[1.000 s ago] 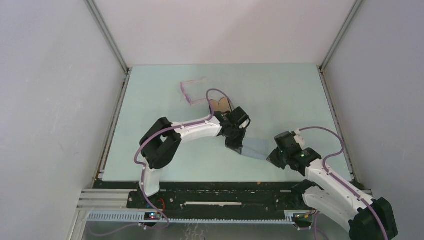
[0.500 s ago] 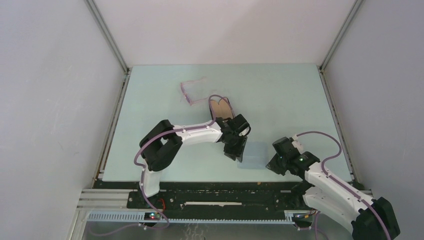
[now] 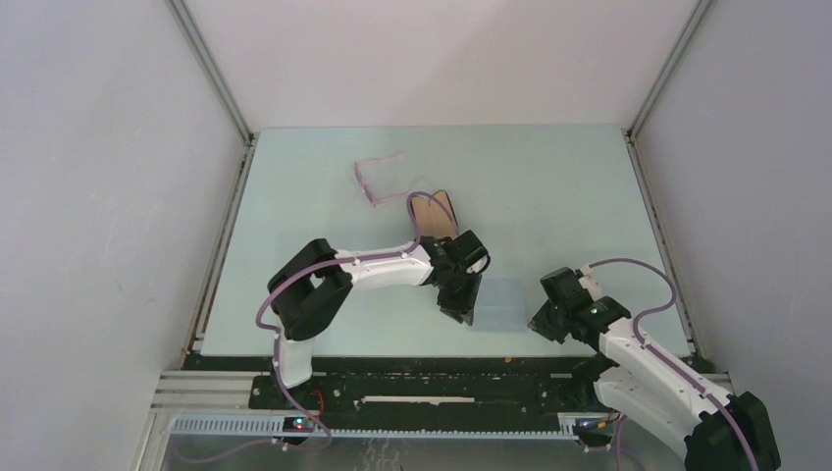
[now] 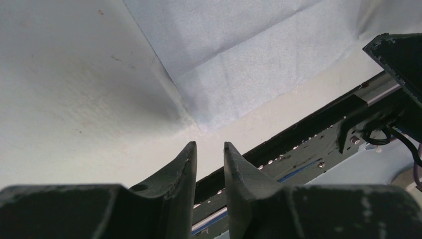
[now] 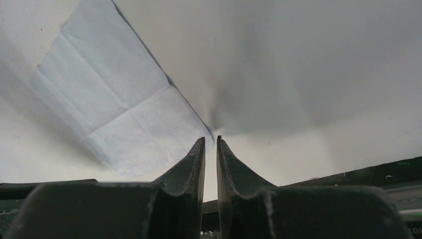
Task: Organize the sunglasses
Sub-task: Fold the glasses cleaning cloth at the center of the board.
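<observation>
**Both grippers at the cloth, sunglasses at the far left**

Top: left arm (image 3: 378,267) has its elbow folded back toward the left wall, forearm running right, wrist pitched down. Left gripper (image 3: 459,309) sits at the left edge of the blue-grey cloth (image 3: 497,306). Right arm (image 3: 638,358) reaches up-left from its base, with the right gripper (image 3: 538,319) at the cloth's right edge. Sunglasses (image 3: 378,182) lie on the surface (image 3: 559,186) far-left, just beside the open tan-lined case (image 3: 435,211) and well apart from both grippers. Bare surface runs from the case to the right wall.

Left wrist: jaws slightly apart, nothing between them. Cloth (image 4: 249,50) corner just ahead, front rail (image 4: 318,132) near.

Right wrist: jaws a narrow slit apart, clamping nothing. Cloth (image 5: 119,114) lies flat, its corner at the fingertips.
</observation>
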You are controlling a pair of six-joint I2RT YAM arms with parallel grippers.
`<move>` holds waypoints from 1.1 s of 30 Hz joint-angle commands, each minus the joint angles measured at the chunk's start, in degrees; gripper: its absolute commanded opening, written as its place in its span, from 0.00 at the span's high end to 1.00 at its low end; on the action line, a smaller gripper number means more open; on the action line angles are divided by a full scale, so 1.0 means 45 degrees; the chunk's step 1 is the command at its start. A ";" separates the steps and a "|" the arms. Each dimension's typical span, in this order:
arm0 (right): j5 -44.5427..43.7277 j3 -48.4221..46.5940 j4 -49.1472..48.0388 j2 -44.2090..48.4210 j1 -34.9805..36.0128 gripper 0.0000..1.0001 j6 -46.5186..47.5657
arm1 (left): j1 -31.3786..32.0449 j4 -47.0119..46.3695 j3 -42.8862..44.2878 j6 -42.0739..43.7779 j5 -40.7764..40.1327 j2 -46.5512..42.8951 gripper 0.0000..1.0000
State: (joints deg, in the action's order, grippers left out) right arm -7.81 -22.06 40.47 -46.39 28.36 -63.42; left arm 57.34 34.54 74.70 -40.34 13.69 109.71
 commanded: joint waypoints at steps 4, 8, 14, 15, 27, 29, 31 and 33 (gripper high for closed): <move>-0.0055 0.0087 -0.0403 -0.0002 -0.0622 0.79 0.0633 | 0.0160 -0.0372 -0.0290 -0.0541 0.0314 -0.0019 0.73; 0.0116 0.0221 -0.0728 -0.0066 -0.0828 0.79 0.0870 | 0.0274 -0.0421 -0.0266 -0.0824 0.0030 0.0255 0.75; 0.0335 0.0597 -0.1139 0.0114 -0.0840 0.77 0.1134 | 0.0362 -0.1325 -0.0947 -0.1764 -0.1318 -0.0337 0.76; 0.0331 0.0622 -0.1141 0.0175 -0.0851 0.77 0.1157 | 0.0377 -0.1482 -0.1044 -0.1908 -0.1516 -0.0442 0.77; 0.0789 0.0698 -0.1207 0.0419 -0.0872 0.75 0.1200 | 0.0751 -0.1778 -0.1519 -0.2647 -0.1873 -0.0522 0.78; 0.0837 0.0698 -0.1219 0.0422 -0.0852 0.75 0.1202 | 0.0806 -0.1778 -0.1502 -0.2681 -0.1844 -0.0514 0.78; 0.0877 0.0704 -0.1229 0.0412 -0.0853 0.76 0.1184 | 0.0890 -0.1778 -0.1497 -0.2770 -0.1780 -0.0438 0.79; 0.0915 0.0704 -0.1222 0.0408 -0.0852 0.76 0.1164 | 0.0928 -0.1776 -0.1509 -0.2820 -0.1783 -0.0393 0.80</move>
State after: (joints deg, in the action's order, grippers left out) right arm -3.97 -19.11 35.92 -44.82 24.71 -58.83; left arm 60.60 26.61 69.49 -51.59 7.01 109.08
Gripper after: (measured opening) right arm 0.245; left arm 0.211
